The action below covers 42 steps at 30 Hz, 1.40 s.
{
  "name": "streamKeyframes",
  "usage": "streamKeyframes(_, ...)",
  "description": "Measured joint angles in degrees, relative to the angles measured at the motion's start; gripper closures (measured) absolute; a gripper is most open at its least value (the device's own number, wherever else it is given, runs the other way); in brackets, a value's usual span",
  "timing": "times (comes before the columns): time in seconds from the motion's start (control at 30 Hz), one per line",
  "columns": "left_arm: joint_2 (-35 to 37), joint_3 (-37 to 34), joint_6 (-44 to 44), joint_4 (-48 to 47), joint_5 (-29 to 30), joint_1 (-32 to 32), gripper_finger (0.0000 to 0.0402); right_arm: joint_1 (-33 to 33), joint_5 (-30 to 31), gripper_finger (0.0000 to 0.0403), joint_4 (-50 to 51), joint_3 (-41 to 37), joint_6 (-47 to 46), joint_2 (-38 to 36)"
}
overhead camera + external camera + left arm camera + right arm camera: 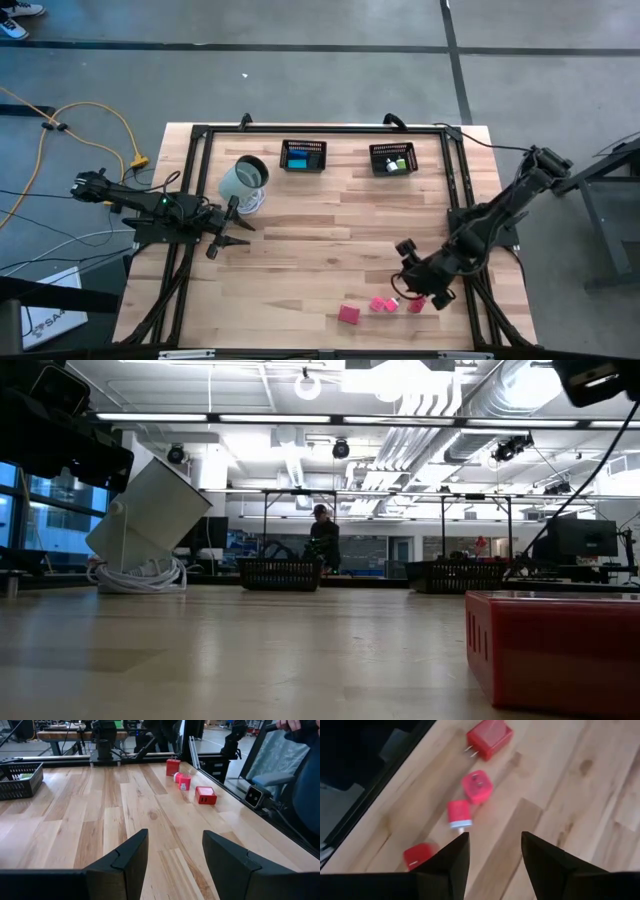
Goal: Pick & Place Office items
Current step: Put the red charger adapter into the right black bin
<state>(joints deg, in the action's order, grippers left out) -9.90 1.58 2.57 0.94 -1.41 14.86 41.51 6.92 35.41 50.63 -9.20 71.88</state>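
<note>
Several small red and pink blocky office items lie near the table's near edge: a red charger block (348, 314) (489, 739), a pink one (379, 304) (477, 786), a small pink-and-white piece (458, 814) and a red one (415, 304) (417, 856). My right gripper (402, 268) (495, 840) hovers open just above and beside them, touching none. My left gripper (222, 236) (175, 837) waits open over the table's left part, and its wrist view shows the items (205, 795) far off. One red block (555, 650) fills the low view's right.
Two black mesh baskets stand at the far edge: the left one (303, 156) (280, 573) holds blue and teal pieces, the right one (392, 158) (455, 575) green and white ones. A tilted white cylinder with a coiled cord (245, 182) (150, 515) sits by my left gripper.
</note>
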Motion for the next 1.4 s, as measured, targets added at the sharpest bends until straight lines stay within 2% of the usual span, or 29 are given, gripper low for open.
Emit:
streamKeyframes(0.3,0.0,0.0,0.0,0.0,0.0,0.0,0.0221,3.6,-2.9,0.0239,0.8,0.0,1.5,0.7)
streamKeyframes(0.67,0.0,0.0,0.0,0.0,0.0,0.0,0.0221,7.7,-4.5,0.0239,1.4,0.0,3.5,7.5)
streamKeyframes(0.9,0.0,0.0,0.0,0.0,0.0,0.0,0.0221,11.0,-4.5,0.0239,1.5,0.0,4.9,9.1)
streamKeyframes(1.4,0.0,0.0,0.0,0.0,0.0,0.0,0.0221,11.7,-4.3,0.0239,1.0,0.0,6.3,9.7)
